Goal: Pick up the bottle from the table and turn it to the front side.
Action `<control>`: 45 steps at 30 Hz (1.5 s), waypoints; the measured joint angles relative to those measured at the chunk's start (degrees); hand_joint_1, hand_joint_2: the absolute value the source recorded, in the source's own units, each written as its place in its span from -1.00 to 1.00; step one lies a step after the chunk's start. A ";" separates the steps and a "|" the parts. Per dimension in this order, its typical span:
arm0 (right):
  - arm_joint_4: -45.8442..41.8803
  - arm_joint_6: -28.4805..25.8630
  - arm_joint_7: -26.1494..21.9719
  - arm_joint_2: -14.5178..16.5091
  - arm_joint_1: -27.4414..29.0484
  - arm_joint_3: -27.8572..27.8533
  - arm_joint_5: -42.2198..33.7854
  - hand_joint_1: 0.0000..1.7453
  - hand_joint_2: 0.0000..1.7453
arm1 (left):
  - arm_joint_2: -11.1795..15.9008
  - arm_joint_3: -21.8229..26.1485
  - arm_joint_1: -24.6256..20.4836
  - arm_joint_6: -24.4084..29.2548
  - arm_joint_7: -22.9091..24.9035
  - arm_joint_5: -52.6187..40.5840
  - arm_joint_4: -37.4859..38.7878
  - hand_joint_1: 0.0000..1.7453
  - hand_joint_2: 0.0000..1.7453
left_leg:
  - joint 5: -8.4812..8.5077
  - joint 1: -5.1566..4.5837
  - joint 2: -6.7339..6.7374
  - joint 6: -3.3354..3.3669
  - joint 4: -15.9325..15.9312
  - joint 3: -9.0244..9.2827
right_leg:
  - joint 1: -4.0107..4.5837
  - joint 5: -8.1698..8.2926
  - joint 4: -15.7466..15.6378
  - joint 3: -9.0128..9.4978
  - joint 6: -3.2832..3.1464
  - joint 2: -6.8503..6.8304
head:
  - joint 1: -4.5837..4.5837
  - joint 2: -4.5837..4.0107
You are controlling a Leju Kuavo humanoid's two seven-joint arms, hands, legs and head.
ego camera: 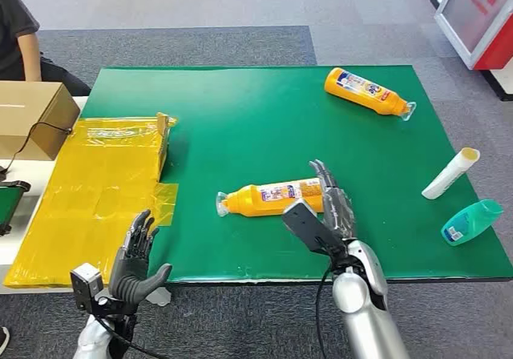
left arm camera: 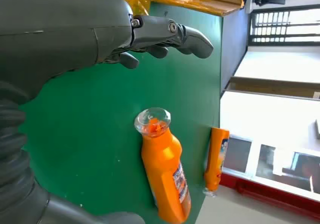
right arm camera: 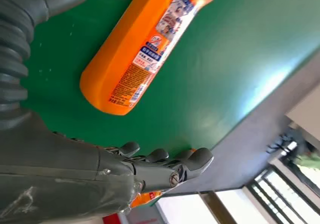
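**Right hand open beside the lying orange bottle**

The orange bottle (ego camera: pixel 272 198) lies on its side on the green table (ego camera: pixel 254 127), label up, its base just beside the right hand's (ego camera: pixel 331 203) extended fingertips (right arm camera: pixel 200 157). Those fingers are spread and hold nothing. The left hand (ego camera: pixel 136 259) hovers at the table's near edge, fingers apart and empty, the bottle's clear cap (left arm camera: pixel 153 121) beyond its fingertips. A second orange bottle (ego camera: pixel 368 91) lies well beyond the right fingers.

The head view looks down on the green table (ego camera: pixel 254 118); both wrist views, apparently rotated, share its near orange bottle (ego camera: pixel 272 198).
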 joint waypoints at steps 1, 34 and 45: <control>0.98 0.26 0.56 -0.13 -0.85 0.01 0.90 -1.00 1.00 | 0.06 -0.03 -0.17 -0.08 0.00 0.11 0.24 -1.00 1.00 | 0.01 0.00 0.00 0.00 0.00 0.00 | 0.00 0.01 0.00 0.00 0.00 0.00 | 0.00 0.00; 51.47 3.86 4.11 -5.12 -30.42 5.53 15.43 1.00 1.00 | 3.23 -5.67 -3.80 0.47 -0.01 4.11 6.37 -1.00 1.00 | 0.16 0.00 0.00 -0.01 0.01 0.02 | 0.00 0.13 0.00 0.01 -0.01 0.01 | -0.01 0.00; 26.59 6.40 -8.07 -2.51 -14.56 5.74 -8.08 1.00 1.00 | 3.82 -3.19 -4.55 -1.92 0.05 7.21 7.52 -1.00 1.00 | 0.15 0.01 -0.03 -0.04 0.01 -0.14 | 0.02 0.04 0.01 -0.12 -0.04 -0.03 | 0.01 0.00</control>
